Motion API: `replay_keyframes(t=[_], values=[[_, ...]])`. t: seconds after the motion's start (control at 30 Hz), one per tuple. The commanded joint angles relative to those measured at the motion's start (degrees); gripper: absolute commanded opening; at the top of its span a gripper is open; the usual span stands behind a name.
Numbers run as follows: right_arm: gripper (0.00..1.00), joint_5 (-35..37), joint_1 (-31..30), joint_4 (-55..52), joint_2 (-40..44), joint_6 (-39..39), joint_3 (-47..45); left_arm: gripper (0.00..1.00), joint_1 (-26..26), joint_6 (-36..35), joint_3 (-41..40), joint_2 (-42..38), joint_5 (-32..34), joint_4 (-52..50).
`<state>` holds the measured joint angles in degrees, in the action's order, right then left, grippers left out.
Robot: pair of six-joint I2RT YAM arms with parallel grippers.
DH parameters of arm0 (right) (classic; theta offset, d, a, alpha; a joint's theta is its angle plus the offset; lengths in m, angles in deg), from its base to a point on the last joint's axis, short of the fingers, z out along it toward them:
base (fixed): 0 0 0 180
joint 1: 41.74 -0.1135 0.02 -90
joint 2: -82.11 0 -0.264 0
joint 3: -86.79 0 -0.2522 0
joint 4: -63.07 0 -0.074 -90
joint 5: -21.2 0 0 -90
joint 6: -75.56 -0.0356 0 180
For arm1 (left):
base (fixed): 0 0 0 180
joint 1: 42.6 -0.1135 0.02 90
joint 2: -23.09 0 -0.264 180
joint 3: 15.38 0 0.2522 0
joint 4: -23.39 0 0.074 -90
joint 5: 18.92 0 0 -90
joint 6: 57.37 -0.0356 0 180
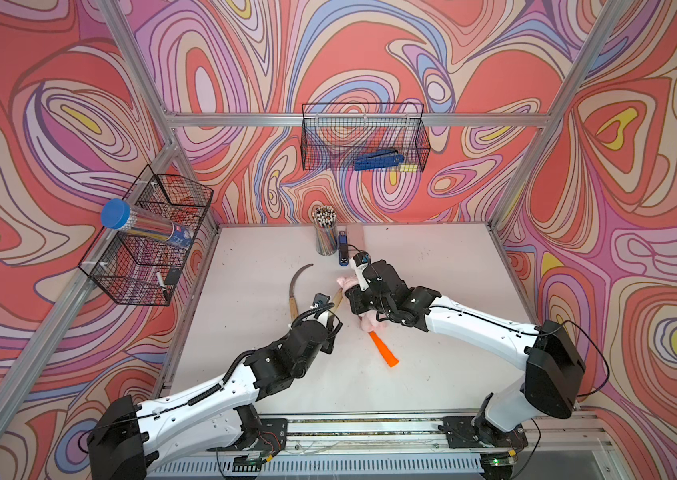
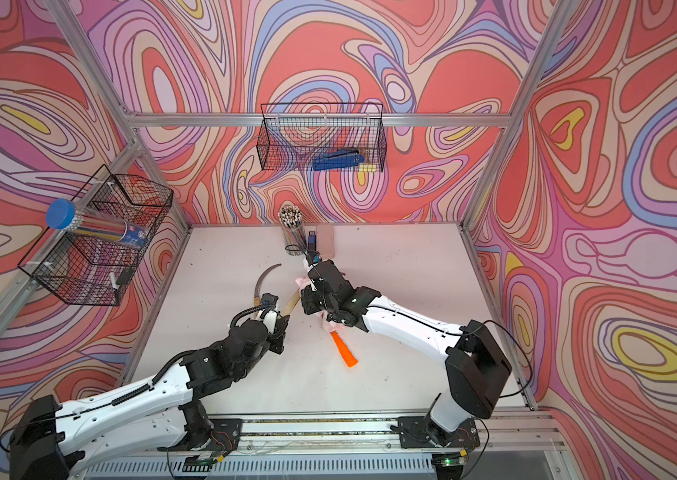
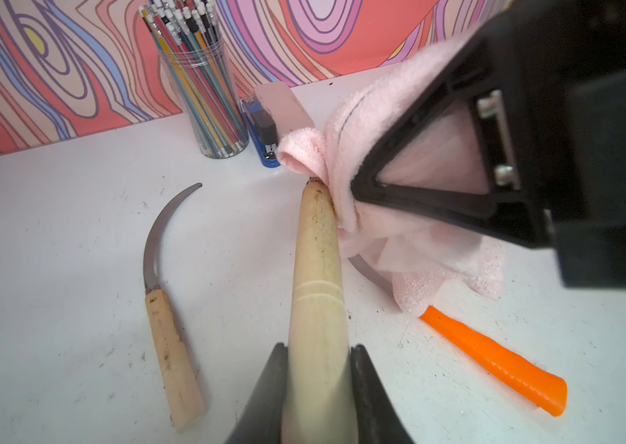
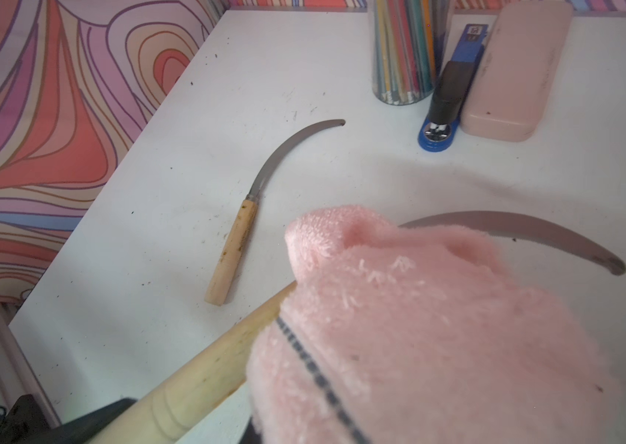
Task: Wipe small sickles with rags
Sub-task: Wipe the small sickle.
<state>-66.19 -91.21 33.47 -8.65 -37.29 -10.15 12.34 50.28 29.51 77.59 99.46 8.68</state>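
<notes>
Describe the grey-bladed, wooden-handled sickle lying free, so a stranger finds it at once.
On the white table, find the clear cup of coloured pencils at the back wall. The sickle lies flat before it, toward the left arm. Alone of three, nothing grips or covers it.

A clear cup (image 1: 325, 235) packed with colored pencils stands near the back edge of a scuffed white table (image 1: 432, 257). A blue-and-black stapler (image 1: 342, 250) sits just beside it, and a smooth pink case (image 2: 325, 240) lies alongside the stapler. On the back wall, a black wire basket (image 1: 316, 124) hangs from an aluminium rail (image 1: 245, 119) and holds a blue hand tool (image 1: 378, 159). A partitioned wire basket (image 1: 133, 286) is fixed to the left wall. A clear tube of pencils (image 1: 154, 230) with a blue cap lies tilted in it, capped end jutting past the rim. Swirling red, pink, lilac and yellow wallpaper (image 1: 370, 50) covers every wall.
</notes>
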Motion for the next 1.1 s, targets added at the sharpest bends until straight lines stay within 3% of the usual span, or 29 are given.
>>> replay_keyframes(t=[0.0,0.2,0.47,0.6,0.8,1.07], values=[[0.00,-0.61,-6.11,-0.83,-2.59,1.58,4.82,0.00,0.34,4.01,-3.78,-2.40,3.58,-1.93],[0.00,-8.63,-9.43,0.16,-8.80,-2.31,7.97,0.00,0.22,4.31,-6.21,-3.96,4.87,-0.11],[0.00,-5.75,-8.99,-1.19,-11.71,-3.28,8.24,0.00,-0.12,6.80,-5.48,0.36,4.47,1.37],[0.00,-8.91,-6.01,-1.49,-15.68,-5.03,8.95,0.00,-0.56,8.23,-6.31,0.85,5.31,1.27],[0.00,-10.11,-1.95,-2.19,-19.15,-5.63,9.96,0.00,-3.96,11.73,-9.10,1.24,-1.89,1.09],[0.00,-10.27,-1.94,-2.51,-20.78,-5.10,11.48,0.00,-5.49,13.37,-11.43,-0.41,-4.06,0.76]])
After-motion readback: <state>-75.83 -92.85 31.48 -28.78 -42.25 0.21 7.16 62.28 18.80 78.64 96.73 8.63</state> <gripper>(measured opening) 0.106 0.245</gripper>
